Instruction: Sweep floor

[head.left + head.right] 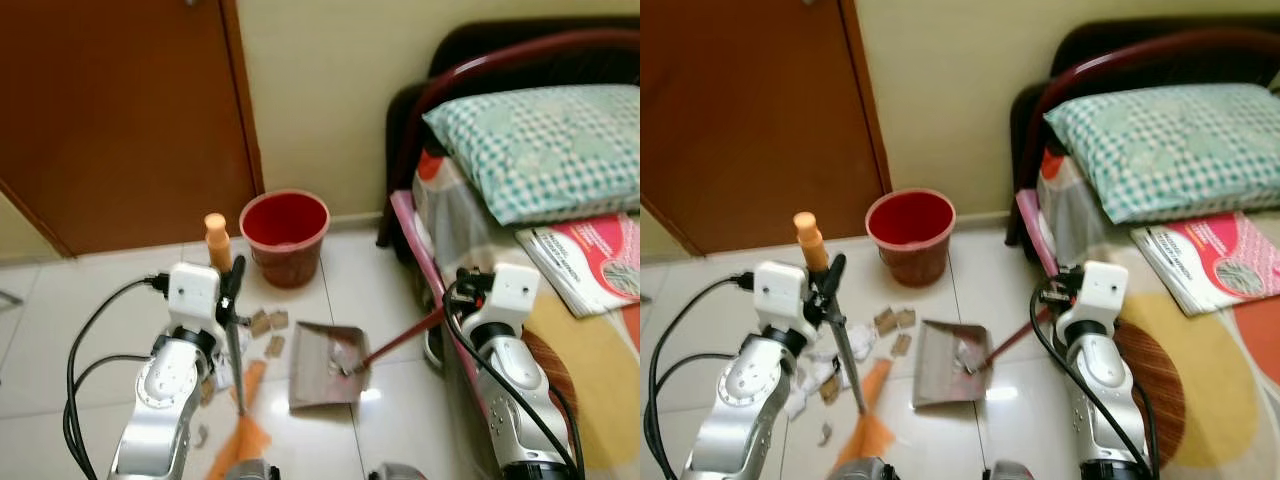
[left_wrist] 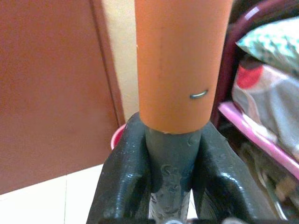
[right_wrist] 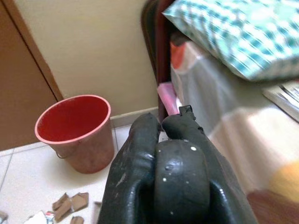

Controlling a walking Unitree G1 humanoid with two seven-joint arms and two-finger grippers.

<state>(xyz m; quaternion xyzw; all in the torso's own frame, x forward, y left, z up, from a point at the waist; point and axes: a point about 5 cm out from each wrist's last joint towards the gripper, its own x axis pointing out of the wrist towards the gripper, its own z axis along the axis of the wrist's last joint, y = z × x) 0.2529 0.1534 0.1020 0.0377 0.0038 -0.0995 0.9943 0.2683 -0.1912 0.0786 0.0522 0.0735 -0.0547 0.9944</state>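
Left eye view
- Left gripper [image 1: 236,283]: raised in front of the left arm, fingers clamped on the broom [image 1: 238,400] handle.
- Broom: orange handle tip up near the bucket, grey shaft slanting down to orange bristles on the floor [image 1: 90,300].
- Dustpan [image 1: 328,368]: flat on the tiles right of the broom, a bit of litter inside, its reddish handle running up toward the right arm.
- Bucket [image 1: 285,235]: red, upright near the wall beside the brown door [image 1: 120,120].
- Cardboard scraps [image 1: 268,322]: loose on the tiles between bucket and dustpan.

Right eye view
- Right gripper [image 1: 1048,308]: low beside the bed [image 1: 1200,330], at the upper end of the dustpan handle; finger opening not readable here.
- Paper litter [image 1: 825,365]: white crumpled pieces on the floor just beside the broom shaft.
- Bed: checked pillow [image 1: 1160,150] and a magazine [image 1: 1210,260] on top.

Left wrist view
- Fingers [image 2: 124,172]: closed tight on the grey shaft, directly below the orange handle section.

Right wrist view
- Fingers [image 3: 135,168]: pressed together around a dark rounded grip, presumably the dustpan handle end.
- Bucket: upright on the tiles beyond the fingers, cardboard scraps nearer.
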